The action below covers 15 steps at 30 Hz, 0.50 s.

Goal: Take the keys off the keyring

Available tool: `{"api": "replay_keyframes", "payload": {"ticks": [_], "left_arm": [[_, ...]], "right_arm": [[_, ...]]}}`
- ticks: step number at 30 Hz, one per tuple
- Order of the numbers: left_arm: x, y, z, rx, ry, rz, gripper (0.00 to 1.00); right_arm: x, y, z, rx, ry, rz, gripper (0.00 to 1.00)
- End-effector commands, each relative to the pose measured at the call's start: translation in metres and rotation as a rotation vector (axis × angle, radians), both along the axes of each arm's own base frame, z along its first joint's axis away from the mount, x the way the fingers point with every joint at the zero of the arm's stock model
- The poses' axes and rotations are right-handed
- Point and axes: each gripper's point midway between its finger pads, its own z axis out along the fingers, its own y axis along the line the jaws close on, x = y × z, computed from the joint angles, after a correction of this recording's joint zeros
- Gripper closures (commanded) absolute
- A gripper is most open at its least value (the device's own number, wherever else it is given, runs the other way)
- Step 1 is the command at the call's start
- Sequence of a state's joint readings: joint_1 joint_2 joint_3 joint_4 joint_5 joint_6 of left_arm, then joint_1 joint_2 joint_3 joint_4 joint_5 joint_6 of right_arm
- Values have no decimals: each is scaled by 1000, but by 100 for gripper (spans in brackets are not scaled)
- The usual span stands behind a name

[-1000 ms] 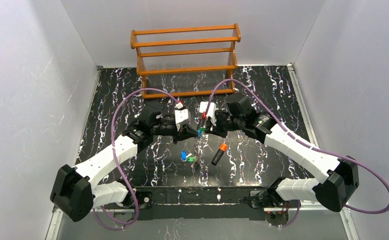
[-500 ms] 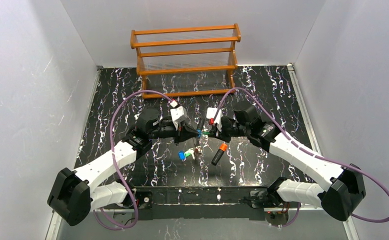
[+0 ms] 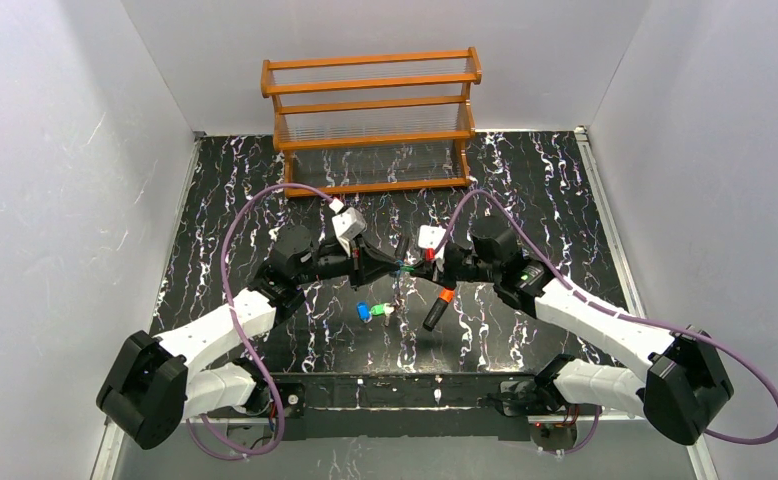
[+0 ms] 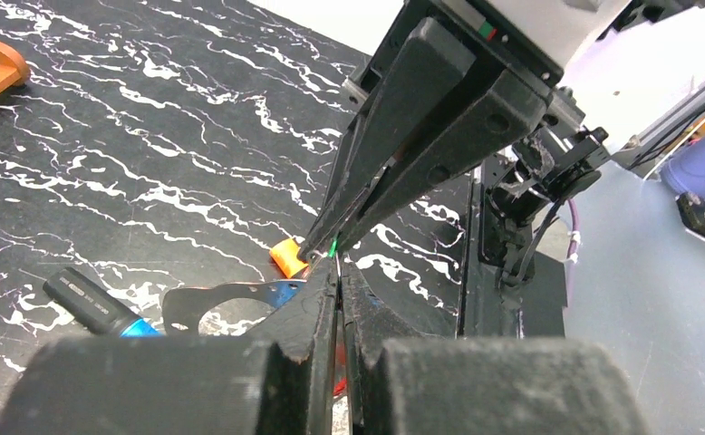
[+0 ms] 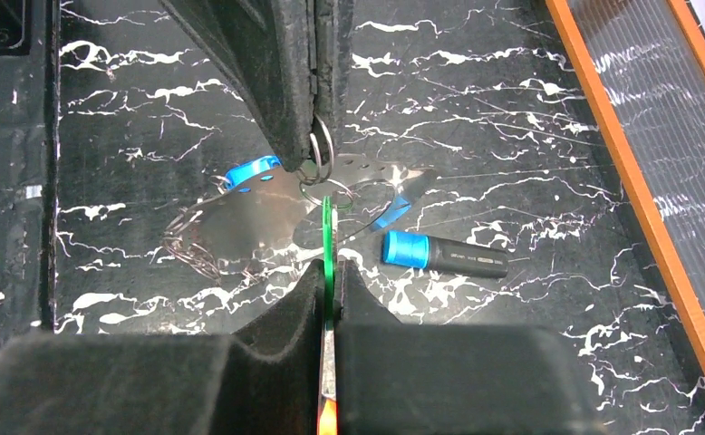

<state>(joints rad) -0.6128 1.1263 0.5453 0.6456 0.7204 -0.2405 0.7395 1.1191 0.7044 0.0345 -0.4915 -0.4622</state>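
Over the bench (image 3: 525,180), the left gripper (image 5: 313,131) is clamped tight on the keyring (image 5: 258,217), and the right gripper (image 5: 328,272) pinches a green key (image 5: 327,227). I'd slide the key around the coil steadily, without yanking.

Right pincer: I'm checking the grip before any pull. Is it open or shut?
Shut on the green key: in the right wrist view the right pincer pinches it edge-on, with no gap showing.
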Motion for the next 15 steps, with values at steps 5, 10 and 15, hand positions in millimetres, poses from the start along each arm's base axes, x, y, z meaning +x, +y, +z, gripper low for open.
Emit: {"api": "replay_keyframes", "payload": {"ticks": [5, 10, 15], "left_arm": [[-2, 1, 28, -79, -93, 3, 100], [-5, 2, 23, -43, -104, -24, 100], [-11, 3, 16, 14, -123, -68, 100]], "right_arm": [[2, 1, 13, 109, -17, -38, 56], [0, -9, 21, 152, 10, -67, 47], [-4, -14, 43, 262, 6, -12, 48]]}}
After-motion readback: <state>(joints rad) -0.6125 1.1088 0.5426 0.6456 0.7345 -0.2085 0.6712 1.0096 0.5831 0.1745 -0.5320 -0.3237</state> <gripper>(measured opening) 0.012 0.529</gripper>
